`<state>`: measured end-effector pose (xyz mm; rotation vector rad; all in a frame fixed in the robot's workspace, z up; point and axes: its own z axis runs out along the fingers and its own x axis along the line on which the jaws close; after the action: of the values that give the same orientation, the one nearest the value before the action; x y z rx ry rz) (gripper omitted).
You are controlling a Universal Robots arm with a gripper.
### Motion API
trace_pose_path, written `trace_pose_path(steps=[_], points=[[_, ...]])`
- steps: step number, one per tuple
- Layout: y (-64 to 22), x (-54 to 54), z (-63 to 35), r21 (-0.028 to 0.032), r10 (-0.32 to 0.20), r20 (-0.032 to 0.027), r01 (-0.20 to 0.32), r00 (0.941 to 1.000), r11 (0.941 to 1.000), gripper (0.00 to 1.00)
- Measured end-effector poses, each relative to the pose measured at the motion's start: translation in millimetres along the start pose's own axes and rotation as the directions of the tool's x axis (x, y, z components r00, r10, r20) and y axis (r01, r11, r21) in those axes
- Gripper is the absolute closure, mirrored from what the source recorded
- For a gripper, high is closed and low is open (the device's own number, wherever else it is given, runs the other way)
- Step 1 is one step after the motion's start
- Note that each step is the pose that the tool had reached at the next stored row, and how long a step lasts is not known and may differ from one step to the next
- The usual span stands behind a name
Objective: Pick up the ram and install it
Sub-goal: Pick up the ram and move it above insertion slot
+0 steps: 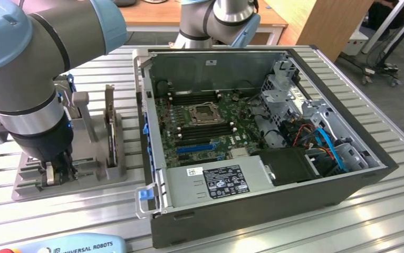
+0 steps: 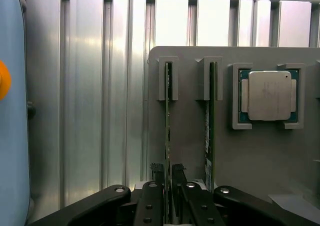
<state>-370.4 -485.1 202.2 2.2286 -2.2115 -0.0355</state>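
Gripper [image 2: 167, 171] fingers [image 2: 157, 170] are part open on either side of the long, thin green circuit-board ram stick [image 2: 168, 117]. It stands on edge in a slot of the grey plastic holder block [image 2: 260, 156]. A second green stick [image 2: 209, 111] occupies the neighbouring slot, beside a square silver processor [image 2: 269, 95].

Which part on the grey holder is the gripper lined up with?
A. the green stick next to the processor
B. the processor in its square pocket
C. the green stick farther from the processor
C: the gripper is lined up with the ram, the stick farther from the processor; the other stick stands between those two in the grey holder.
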Motion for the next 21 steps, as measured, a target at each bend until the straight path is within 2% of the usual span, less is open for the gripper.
trace_pose_path(steps=[6,7,8,21], points=[[0.0,0.0,0.0,-0.0001,0.000,0.0002,0.000,1.0000,1.0000,0.80],[0.0,0.0,0.0,0.0000,0.000,0.0001,0.000,1.0000,1.0000,0.87],[0.0,0.0,0.0,0.0000,0.000,0.0000,0.000,1.0000,1.0000,0.89],[0.0,0.0,-2.0,-0.0001,0.000,-0.0001,0.000,1.0000,1.0000,0.89]])
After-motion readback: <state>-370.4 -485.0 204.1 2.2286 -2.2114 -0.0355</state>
